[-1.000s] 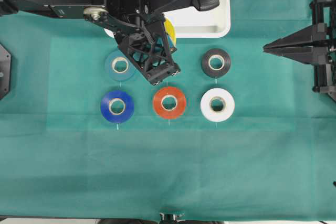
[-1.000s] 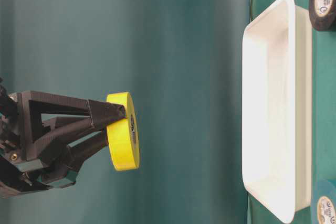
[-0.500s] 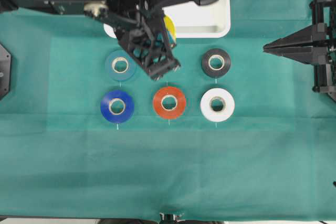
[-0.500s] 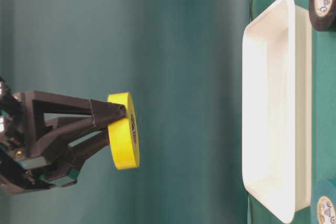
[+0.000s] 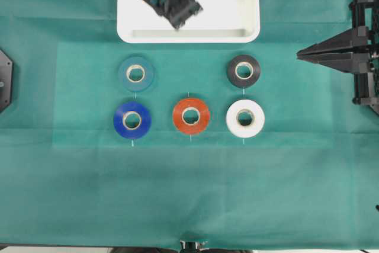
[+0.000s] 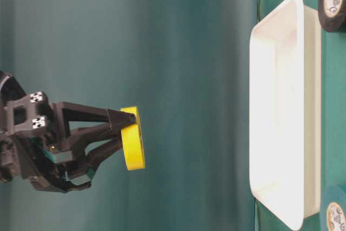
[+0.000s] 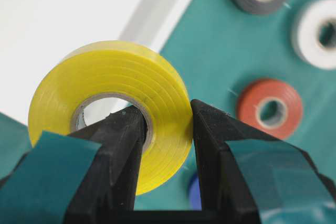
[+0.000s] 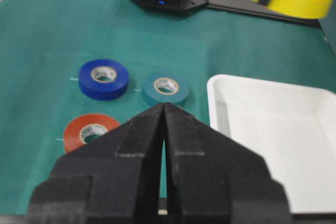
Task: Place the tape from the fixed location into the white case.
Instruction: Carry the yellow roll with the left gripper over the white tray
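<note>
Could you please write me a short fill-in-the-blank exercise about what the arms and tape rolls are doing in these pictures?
1. The left gripper holds the ____ tape roll.
2. That gripper hangs above the white case, and the roll is not yet ____ it.
3. The right gripper is ____ and holds nothing.
4. On the cloth, the orange-red roll lies between the dark blue roll and the ____ roll.

Missing words: yellow; in; shut; white

left tool (image 6: 130, 139) | swung from cloth edge to over white case (image 5: 247, 31) | carrying tape (image 6: 133, 145)
</note>
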`<state>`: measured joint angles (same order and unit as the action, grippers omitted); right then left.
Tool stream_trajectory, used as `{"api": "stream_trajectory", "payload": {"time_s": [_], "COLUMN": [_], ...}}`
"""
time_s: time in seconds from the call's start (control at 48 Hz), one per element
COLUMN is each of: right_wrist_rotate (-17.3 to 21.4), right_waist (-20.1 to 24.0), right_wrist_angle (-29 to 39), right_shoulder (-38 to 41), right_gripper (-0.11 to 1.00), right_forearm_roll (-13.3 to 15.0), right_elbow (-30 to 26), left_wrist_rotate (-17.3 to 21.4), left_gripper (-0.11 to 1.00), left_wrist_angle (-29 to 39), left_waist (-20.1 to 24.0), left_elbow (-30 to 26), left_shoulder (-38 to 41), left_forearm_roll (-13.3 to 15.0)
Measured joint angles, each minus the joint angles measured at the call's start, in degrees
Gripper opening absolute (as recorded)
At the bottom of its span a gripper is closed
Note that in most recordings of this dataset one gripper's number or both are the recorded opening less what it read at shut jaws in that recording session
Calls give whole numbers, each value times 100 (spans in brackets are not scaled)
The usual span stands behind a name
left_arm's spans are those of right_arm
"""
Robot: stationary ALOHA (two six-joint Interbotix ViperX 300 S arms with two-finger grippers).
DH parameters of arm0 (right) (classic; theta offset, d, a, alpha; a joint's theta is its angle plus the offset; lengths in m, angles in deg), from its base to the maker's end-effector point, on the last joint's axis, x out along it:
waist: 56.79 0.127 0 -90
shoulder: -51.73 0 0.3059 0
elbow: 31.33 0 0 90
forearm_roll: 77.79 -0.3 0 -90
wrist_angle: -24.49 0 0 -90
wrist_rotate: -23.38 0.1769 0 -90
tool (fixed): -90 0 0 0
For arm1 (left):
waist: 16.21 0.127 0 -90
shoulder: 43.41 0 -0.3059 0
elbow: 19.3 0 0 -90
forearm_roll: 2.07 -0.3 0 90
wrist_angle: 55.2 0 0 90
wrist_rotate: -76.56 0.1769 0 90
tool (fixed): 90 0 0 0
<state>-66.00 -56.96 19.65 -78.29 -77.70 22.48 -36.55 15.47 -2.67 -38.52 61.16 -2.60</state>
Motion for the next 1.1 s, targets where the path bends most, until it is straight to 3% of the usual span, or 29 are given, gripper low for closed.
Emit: {"api": "stream_trajectory", "payload": {"time_s": [0.271,1.104], "right_wrist_rotate": [0,0], "right_waist": [9,0], "right_wrist_angle": [35,44], "right_shoulder": [0,0], "right_gripper": [0,0], "right_forearm_roll": [9,0], "right_elbow": [0,0], "left_wrist_rotate": [97,105], "left_gripper": [24,24], "left_wrist_angle": [0,-237], "left_waist": [255,264], "left_elbow": [-18,44], "left_shoulder": [0,0], "left_forearm_roll": [0,0]}}
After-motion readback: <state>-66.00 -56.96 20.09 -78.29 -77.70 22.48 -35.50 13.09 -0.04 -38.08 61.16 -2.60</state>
